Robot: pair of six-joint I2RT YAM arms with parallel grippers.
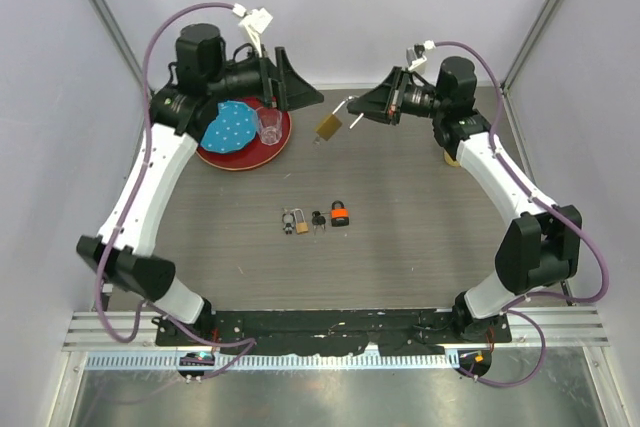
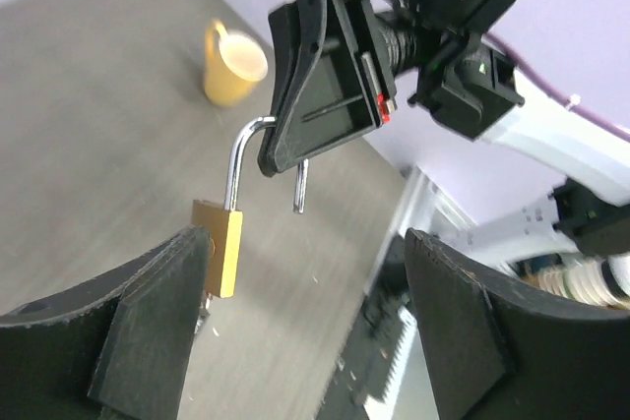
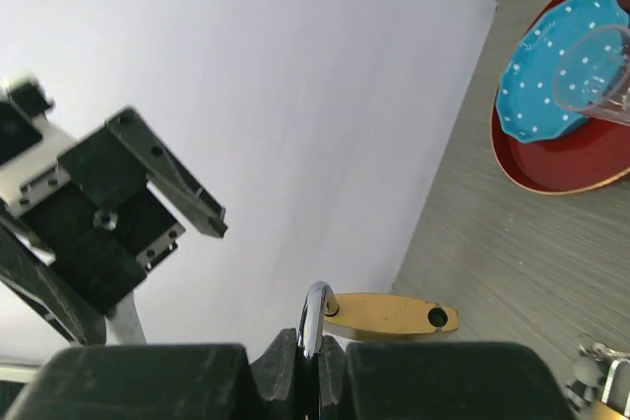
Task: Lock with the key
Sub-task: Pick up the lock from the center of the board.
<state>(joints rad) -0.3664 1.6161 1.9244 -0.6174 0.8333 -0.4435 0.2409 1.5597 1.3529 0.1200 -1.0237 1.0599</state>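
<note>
My right gripper point(image 1: 352, 107) is shut on the silver shackle point(image 3: 314, 314) of a brass padlock point(image 1: 328, 126), holding it in the air above the far middle of the table. The shackle is swung open, its free end clear of the body point(image 2: 220, 246). My left gripper point(image 1: 300, 82) is open and empty, raised at the far left, facing the padlock from a short gap; the brass body sits just beside its left finger point(image 2: 148, 322) in the left wrist view. A small lock with keys point(image 1: 295, 219), a dark key point(image 1: 318, 218) and an orange padlock point(image 1: 340, 213) lie mid-table.
A red plate point(image 1: 235, 155) at the far left carries a blue dotted dish point(image 1: 228, 126) and a clear glass point(image 1: 269, 125). A yellow cup point(image 2: 234, 63) stands on the table behind the right arm. Grey walls close in the back and sides.
</note>
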